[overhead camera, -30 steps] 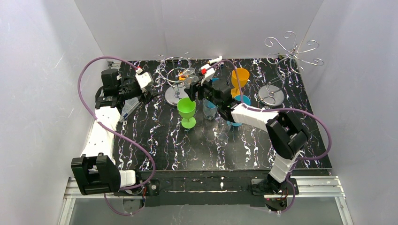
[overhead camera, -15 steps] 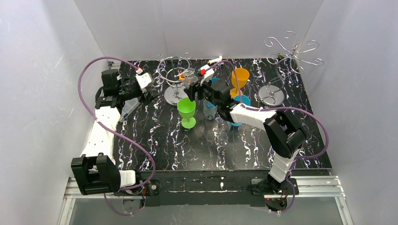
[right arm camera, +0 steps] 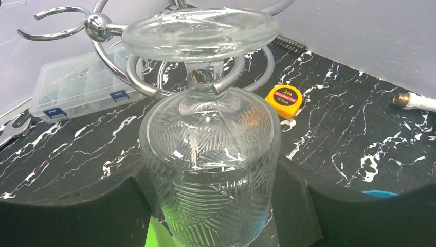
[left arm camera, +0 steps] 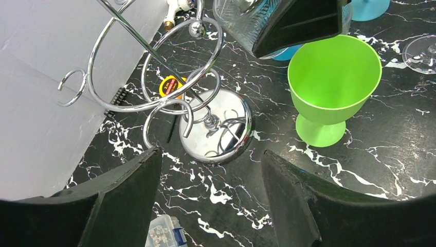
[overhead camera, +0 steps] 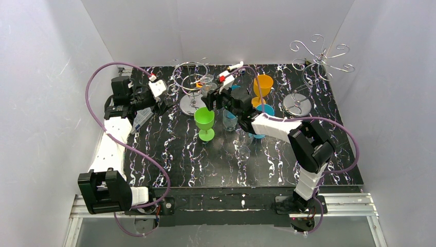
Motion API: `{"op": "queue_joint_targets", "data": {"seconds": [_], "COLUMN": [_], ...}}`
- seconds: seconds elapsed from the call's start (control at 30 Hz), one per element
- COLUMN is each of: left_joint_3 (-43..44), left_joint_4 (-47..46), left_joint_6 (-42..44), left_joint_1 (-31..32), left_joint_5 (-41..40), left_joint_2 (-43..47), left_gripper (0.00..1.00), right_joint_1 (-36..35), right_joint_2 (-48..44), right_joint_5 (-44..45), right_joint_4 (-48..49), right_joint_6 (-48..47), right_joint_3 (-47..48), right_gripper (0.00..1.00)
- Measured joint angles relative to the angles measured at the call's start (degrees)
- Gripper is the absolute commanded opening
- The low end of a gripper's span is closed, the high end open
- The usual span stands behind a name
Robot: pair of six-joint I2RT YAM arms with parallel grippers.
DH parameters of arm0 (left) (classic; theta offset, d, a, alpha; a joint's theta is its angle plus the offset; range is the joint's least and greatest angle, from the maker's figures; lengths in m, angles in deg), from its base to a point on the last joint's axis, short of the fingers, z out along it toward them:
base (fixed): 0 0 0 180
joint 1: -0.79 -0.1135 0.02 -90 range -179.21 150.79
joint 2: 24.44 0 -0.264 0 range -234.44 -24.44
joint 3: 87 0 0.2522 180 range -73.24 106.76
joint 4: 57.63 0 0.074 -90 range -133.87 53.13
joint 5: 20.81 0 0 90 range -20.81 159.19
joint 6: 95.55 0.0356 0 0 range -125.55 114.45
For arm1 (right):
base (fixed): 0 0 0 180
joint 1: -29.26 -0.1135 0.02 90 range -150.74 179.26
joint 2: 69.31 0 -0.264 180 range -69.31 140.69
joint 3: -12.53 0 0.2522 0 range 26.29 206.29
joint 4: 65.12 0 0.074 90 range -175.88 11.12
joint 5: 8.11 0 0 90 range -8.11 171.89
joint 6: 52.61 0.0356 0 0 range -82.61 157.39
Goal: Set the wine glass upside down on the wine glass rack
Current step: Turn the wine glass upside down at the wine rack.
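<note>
A clear ribbed wine glass (right arm camera: 211, 154) hangs upside down between my right gripper's (right arm camera: 213, 188) fingers, which are shut on its bowl. Its stem sits in a loop ring of the shorter wire stand (right arm camera: 154, 87), with the foot above the ring. From above, this glass (overhead camera: 207, 82) is at the back middle. The wine glass rack (overhead camera: 320, 59), tall with scroll arms, stands apart at the back right and carries nothing. My left gripper (left arm camera: 212, 156) is open and holds nothing, high over the table just in front of the loop stand's round base (left arm camera: 216, 126).
A green goblet (overhead camera: 204, 121) stands just below the held glass. An orange goblet (overhead camera: 263, 85), a teal cup (overhead camera: 265, 110) and clear glasses (overhead camera: 241, 144) crowd the middle. A plastic parts box (overhead camera: 141, 119) and a yellow tape measure (right arm camera: 284, 96) lie near the loop stand.
Almost nothing differs. My right arm's elbow has drifted slightly left, and the glass stays at the loop stand. The left arm has not moved.
</note>
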Motion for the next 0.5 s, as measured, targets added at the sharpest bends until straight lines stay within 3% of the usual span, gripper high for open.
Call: {"op": "queue_joint_targets", "data": {"seconds": [0.07,0.5], "left_joint_3": [0.0,0.0], "left_joint_4": [0.0,0.0], "left_joint_6": [-0.1,-0.4], "left_joint_1": [0.0,0.0], "left_joint_5": [0.0,0.0], "left_joint_2": [0.0,0.0], "left_gripper": [0.69,0.7], "right_joint_1": [0.0,0.0], "right_joint_2": [0.2,1.2], "right_joint_5": [0.0,-0.1], "right_joint_4": [0.0,-1.3], "right_joint_6": [0.0,-0.2], "right_joint_3": [0.3,1.8], "right_gripper": [0.73,0.83]}}
